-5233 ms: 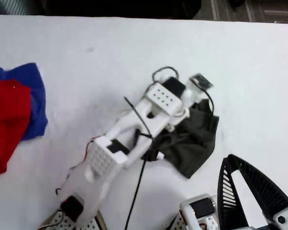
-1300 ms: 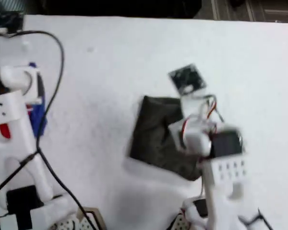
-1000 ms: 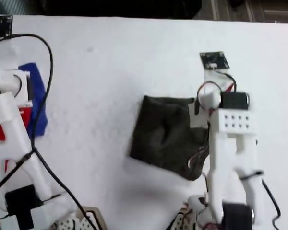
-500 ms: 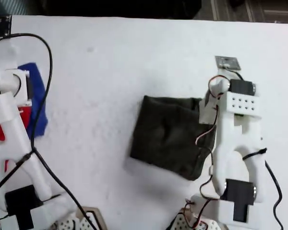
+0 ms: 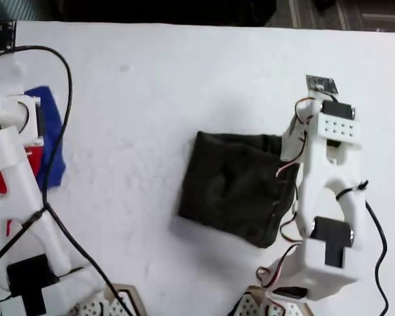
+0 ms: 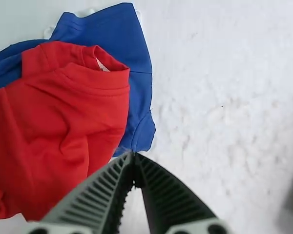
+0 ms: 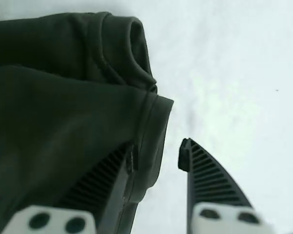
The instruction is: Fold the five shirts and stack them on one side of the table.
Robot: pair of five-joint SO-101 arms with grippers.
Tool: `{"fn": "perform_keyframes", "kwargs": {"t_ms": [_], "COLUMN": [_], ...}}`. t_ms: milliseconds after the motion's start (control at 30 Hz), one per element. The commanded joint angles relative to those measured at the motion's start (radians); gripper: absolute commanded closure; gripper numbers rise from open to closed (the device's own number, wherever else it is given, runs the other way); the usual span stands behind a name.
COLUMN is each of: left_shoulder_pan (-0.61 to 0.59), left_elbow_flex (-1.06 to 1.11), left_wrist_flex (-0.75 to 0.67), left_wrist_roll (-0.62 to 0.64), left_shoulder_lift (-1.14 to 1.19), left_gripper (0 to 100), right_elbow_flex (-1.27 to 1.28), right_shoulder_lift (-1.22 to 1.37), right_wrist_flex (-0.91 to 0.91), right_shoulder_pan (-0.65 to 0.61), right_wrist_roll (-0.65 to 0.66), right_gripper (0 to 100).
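Evidently partial: red shirt (image 6: 53, 126) lay atop blue shirt (image 6: 112, 39) at left side of table (image 5: 151, 79), left gripper (image 6: 133, 170) clenched empty above; dark shirt (image 5: 234, 187) folded mid-table, not yet stacked; right gripper (image 7: 157, 146) spread astride its edge

Left end effector (image 6: 133, 170) closed tight, right end effector (image 7: 157, 155) spread.
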Motion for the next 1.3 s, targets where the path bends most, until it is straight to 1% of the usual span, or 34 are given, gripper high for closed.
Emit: {"fn": "perform_keyframes", "kwargs": {"t_ms": [0,367,433,533,600,733,1000,1100,1267], "left_shoulder_pan": [-0.005,-0.005,-0.005,-0.005,-0.005,-0.005,-0.005,-0.005,-0.005], "left_elbow_flex": [-0.003,-0.003,-0.003,-0.003,-0.003,-0.003,-0.003,-0.003,-0.003], "left_wrist_flex": [-0.009,-0.009,-0.009,-0.009,-0.009,-0.009,-0.009,-0.009,-0.009], "left_wrist_roll": [-0.006,-0.006,-0.006,-0.006,-0.006,-0.006,-0.006,-0.006,-0.006], "left_shoulder_lift": [-0.031,-0.031,-0.031,-0.031,-0.031,-0.031,-0.031,-0.031,-0.031], "left_gripper": [98,98,98,98,98,98,98,98,98], "right_elbow_flex": [-0.044,-0.049,-0.069,-0.103,-0.130,-0.193,-0.292,-0.341,-0.361], "right_shoulder_lift": [0.042,0.159,0.168,0.162,0.151,0.108,-0.012,-0.030,0.005], "right_wrist_flex": [-0.007,-0.035,-0.031,-0.016,0.019,0.084,0.091,0.090,0.031], "right_shoulder_pan": [-0.001,-0.025,-0.030,-0.033,-0.033,-0.033,-0.036,-0.065,-0.124], "right_wrist_roll": [0.000,0.000,0.000,0.002,0.002,0.003,0.153,0.204,0.226], "right_gripper": [84.0,84.4,87.6,98.7,96.5,97.8,97.9,97.9,97.9]}}
